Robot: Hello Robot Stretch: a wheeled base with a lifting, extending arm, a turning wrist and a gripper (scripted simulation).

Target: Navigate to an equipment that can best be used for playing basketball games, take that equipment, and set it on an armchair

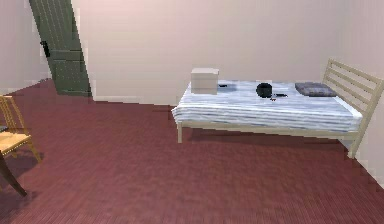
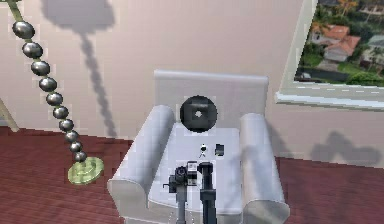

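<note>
A pale grey armchair (image 2: 150, 165) faces me in the arm side view. A dark round ball (image 2: 199, 112) sits in front of its backrest, above the seat. My arm (image 2: 208, 198) rises from the bottom edge over the seat, with the gripper (image 2: 181, 180) at its left side, low over the cushion. I cannot tell whether the gripper holds anything, or whether the ball rests on the chair.
A floor lamp (image 2: 45, 80) with a beaded stem stands left of the armchair, and a window (image 2: 345, 45) is at the right. In the forward view, a bed (image 1: 262, 108) carries a white box (image 1: 205, 79), a dark object (image 1: 264, 90) and a grey pillow (image 1: 314, 89). A green door (image 1: 60, 45) and a wooden chair (image 1: 10, 135) are at the left, with red floor between.
</note>
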